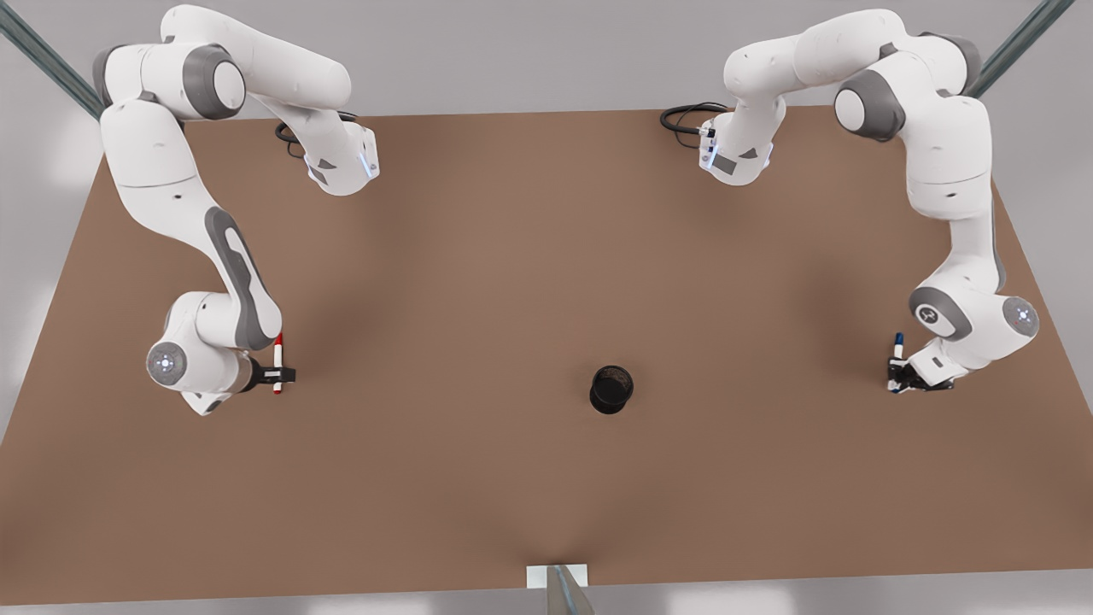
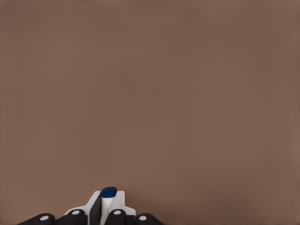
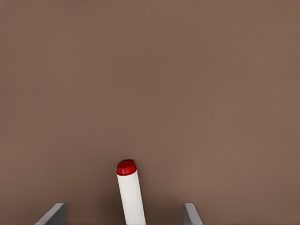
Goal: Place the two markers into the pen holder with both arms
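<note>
Brown, matte counter carried a small round black cylindrical pen holder, standing upright near the middle. Well off at its 9 o'clock in the front view, the right end effector sat around a slim white-barrelled marker with red cap, its fingers spread apart on either side of the barrel. Well off at 3 o'clock, the left end effector was clamped on the white marker with dark blue cap, its blue end poking between the fingertips.

Red-capped marker at the front view's left, blue-capped marker at its right, black pen holder upright between them.
</note>
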